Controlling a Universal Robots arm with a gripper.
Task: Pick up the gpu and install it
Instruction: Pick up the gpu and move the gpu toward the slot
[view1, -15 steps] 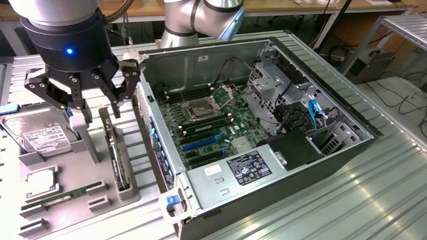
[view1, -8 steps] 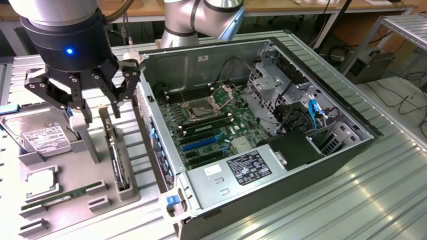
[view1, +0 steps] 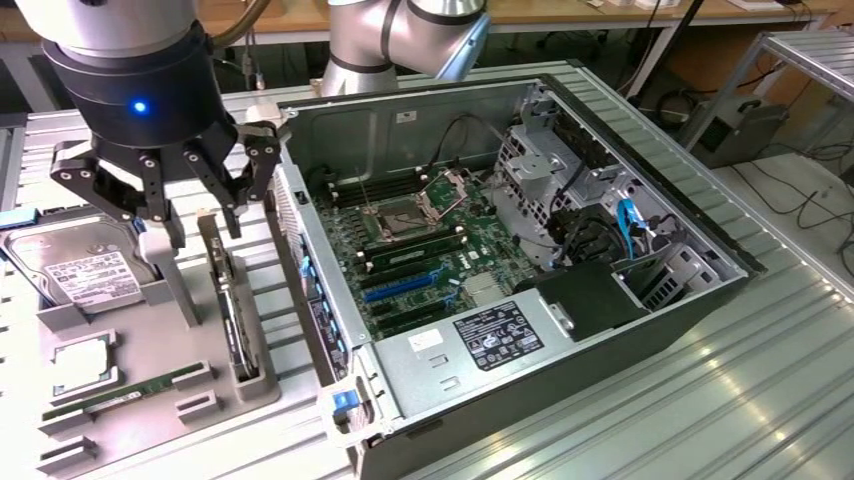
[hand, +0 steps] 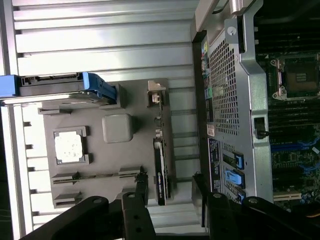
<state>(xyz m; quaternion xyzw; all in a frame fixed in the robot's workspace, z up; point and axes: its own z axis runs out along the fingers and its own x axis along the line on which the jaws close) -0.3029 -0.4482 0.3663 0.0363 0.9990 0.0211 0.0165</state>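
Over the grey tray (view1: 167, 335) beside the open case (view1: 360, 135), hovers with gripper (view1: 187, 215) spread wide and empty, just above the gpu (view1: 230, 300) standing on edge in its slot, long axis parallel to the case wall, probably lined up between the fingers.

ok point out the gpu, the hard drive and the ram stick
gpu (view1: 235, 320), exterior view, top edge of the card standing on its side
hard drive (view1: 86, 270), exterior view, white label
ram stick (view1: 127, 392), exterior view, middle of the green strip
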